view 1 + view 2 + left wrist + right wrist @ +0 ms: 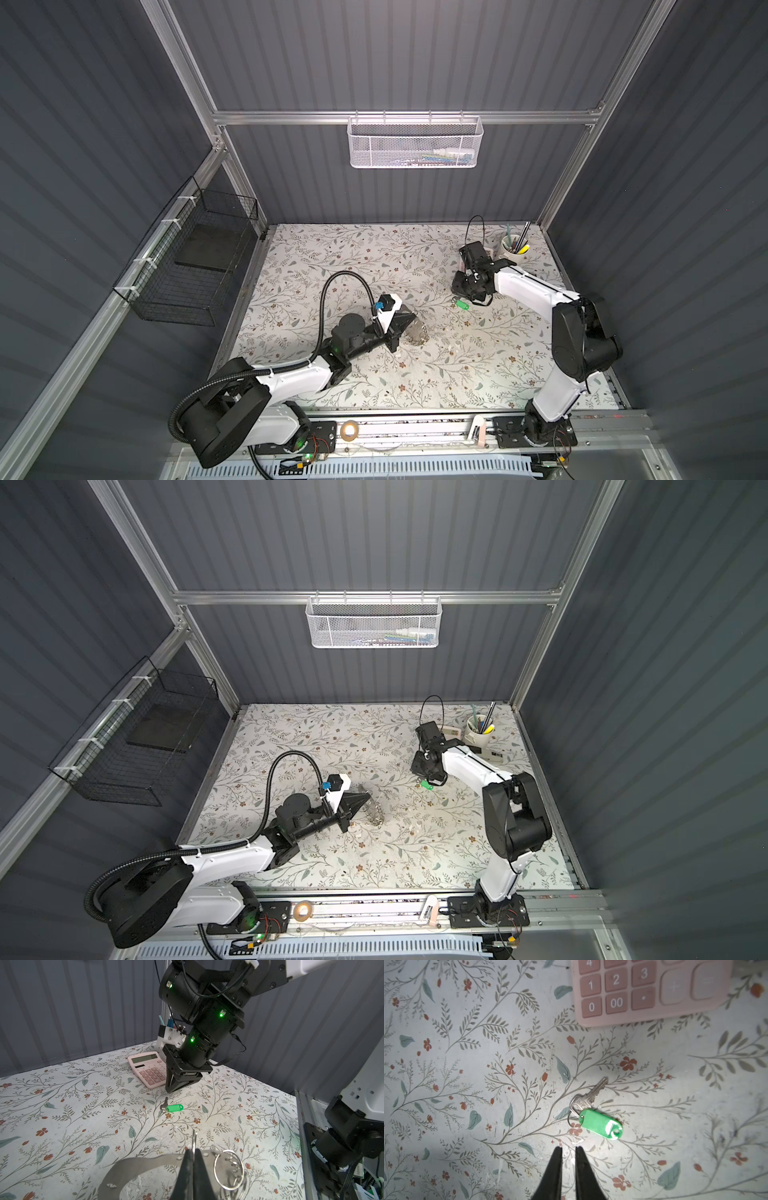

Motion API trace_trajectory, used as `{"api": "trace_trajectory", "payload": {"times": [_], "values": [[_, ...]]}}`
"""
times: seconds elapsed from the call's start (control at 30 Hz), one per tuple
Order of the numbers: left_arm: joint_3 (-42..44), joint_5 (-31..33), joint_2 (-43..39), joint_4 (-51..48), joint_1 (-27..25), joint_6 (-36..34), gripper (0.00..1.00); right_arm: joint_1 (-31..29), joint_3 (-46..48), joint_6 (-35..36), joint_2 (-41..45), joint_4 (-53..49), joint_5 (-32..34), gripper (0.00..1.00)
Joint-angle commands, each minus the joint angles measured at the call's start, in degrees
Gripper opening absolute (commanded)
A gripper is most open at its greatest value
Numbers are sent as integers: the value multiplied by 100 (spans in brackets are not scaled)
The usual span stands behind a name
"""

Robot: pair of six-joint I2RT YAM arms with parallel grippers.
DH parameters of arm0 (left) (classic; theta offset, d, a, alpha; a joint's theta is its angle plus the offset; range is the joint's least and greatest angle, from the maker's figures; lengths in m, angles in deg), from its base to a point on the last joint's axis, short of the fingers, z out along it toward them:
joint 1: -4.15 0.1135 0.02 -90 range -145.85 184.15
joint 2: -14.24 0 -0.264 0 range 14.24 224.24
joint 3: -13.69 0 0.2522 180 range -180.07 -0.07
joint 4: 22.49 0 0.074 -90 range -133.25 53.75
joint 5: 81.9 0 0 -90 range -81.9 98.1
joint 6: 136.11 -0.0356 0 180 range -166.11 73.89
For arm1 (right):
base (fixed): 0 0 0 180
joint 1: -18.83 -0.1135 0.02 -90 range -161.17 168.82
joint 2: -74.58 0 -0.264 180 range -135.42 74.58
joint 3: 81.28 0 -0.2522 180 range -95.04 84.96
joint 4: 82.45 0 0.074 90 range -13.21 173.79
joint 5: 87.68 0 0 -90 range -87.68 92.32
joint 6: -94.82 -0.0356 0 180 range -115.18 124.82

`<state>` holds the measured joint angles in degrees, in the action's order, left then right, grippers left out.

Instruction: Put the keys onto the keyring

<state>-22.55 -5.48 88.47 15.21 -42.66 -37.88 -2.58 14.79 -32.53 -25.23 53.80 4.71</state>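
The key (pixel 591 1114), with its green tag, is found flat on the table (pixel 467 1084), near the calculator (pixel 643 1001) but apart from it. The right gripper (pixel 569 1148) is poised on the key's side away from the calculator, jaws a narrow gap apart and nothing held; a pickup is judged pending. Well apart from the calculator, the keyring (pixel 145 1162) is clenched by the left gripper (pixel 193 1152), one ring upright, presumably presented for threading.

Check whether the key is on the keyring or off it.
Off. The key lies flat on the table, apart from the keyring pinched in the left gripper.
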Motion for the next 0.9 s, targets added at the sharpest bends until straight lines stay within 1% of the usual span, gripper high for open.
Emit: {"api": "trace_trajectory", "payload": {"times": [0.0,0.07,0.13,0.27,0.43,0.67,0.87], "values": [[-80,-83,-164,263,-16,76,0,-236,-138,337,-178,-404,700,24],[-88,-91,-145,268,-17,86,0,-471,-452,546,-472,-733,1065,31],[-81,-98,-144,261,-15,85,0,-622,-691,627,-778,-947,1345,34],[-77,-93,-155,262,-19,75,0,-748,-1088,750,-1272,-1173,1598,37],[-72,-96,-190,258,-21,74,0,-788,-1454,859,-1687,-1422,1928,38],[-64,-96,-205,250,-17,72,0,-811,-1655,930,-1975,-1558,2085,36],[-72,-109,-203,250,-15,74,0,-818,-1571,974,-2028,-1434,1810,36]]}}
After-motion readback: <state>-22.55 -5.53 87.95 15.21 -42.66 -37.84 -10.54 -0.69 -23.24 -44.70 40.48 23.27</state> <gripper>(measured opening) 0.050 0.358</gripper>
